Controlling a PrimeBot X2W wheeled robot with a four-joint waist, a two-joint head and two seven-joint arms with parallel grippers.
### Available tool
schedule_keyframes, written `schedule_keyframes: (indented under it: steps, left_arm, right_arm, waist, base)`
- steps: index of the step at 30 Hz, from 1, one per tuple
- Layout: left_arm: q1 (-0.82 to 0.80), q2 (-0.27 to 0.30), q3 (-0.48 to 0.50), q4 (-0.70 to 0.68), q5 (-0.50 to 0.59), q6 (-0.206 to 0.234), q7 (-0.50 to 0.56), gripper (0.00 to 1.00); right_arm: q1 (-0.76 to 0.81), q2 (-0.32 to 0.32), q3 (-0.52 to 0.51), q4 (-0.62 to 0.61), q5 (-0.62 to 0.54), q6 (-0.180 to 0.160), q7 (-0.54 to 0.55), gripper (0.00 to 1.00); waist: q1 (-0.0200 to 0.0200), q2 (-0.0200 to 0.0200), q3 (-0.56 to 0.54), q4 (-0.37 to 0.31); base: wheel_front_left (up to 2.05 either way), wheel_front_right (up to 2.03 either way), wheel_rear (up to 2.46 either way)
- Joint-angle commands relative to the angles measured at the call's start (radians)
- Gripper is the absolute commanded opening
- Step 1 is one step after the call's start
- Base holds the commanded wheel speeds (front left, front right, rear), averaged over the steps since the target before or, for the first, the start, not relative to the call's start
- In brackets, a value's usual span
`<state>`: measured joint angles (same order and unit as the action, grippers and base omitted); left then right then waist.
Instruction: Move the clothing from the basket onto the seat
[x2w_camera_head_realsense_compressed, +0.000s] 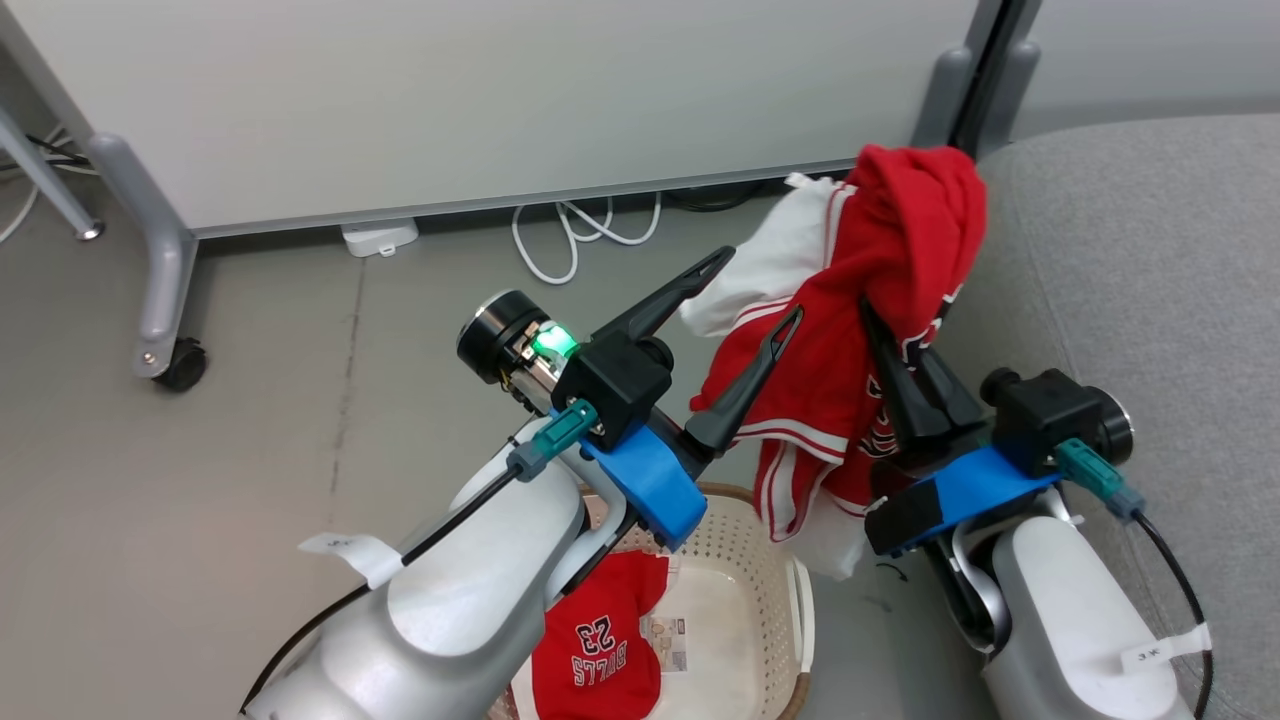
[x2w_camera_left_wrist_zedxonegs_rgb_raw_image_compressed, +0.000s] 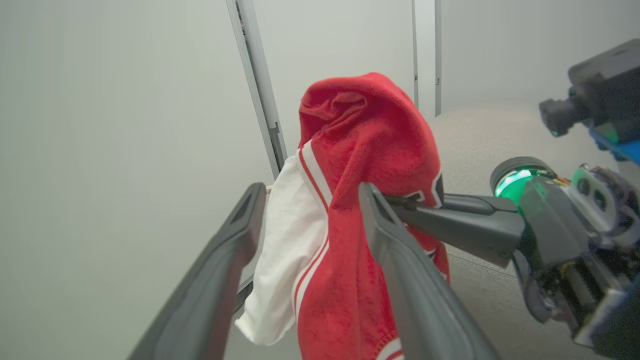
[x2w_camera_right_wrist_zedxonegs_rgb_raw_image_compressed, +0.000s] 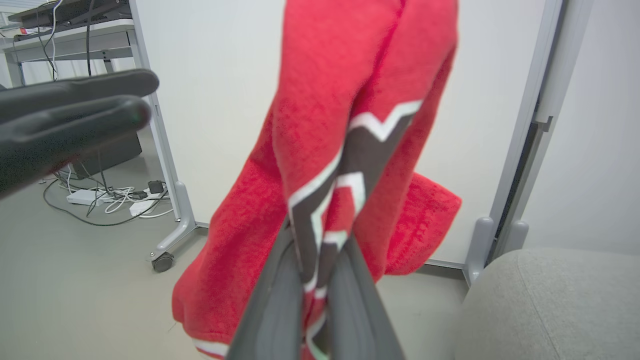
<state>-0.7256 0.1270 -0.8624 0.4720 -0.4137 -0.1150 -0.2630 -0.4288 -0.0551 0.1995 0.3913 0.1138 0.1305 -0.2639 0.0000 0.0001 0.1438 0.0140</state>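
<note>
Left gripper (x2w_camera_head_realsense_compressed: 760, 285) open by the hanging clothing (x2w_camera_head_realsense_compressed: 905, 230); right gripper (x2w_camera_right_wrist_zedxonegs_rgb_raw_image_compressed: 320, 250) clamps that clothing near the seat (x2w_camera_head_realsense_compressed: 1140, 260); a jersey (x2w_camera_head_realsense_compressed: 600, 640) lies in the basket (x2w_camera_head_realsense_compressed: 765, 560)

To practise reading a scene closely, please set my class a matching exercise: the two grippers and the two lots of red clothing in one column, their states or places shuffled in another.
1 left gripper
2 right gripper
3 held-up red clothing
4 BULLS 23 jersey

A lying in the basket
B open
C shut on clothing
D hanging in the air

Pairs: 1-B, 2-C, 3-D, 4-A
</note>
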Motion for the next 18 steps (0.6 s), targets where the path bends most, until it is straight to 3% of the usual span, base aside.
schedule_keyframes:
  steps: [1,18]
  left_arm:
    - [0.015,0.004,0.001,-0.004,0.004,0.004,-0.003,1.0]
    - [0.059,-0.014,0.003,-0.04,0.054,-0.008,-0.003,1.0]
  right_arm:
    - [0.016,-0.001,-0.015,-0.011,-0.003,0.0,-0.001,0.0]
    - [0.086,-0.014,-0.131,-0.1,-0.015,0.0,-0.001,0.0]
  waist:
    - [0.0,-0.0001,0.007,-0.014]
    - [0.0,-0.0001,0.046,-0.191]
  base:
    - [0.0,0.0,0.0]
    - [0.0,0.0,0.0]
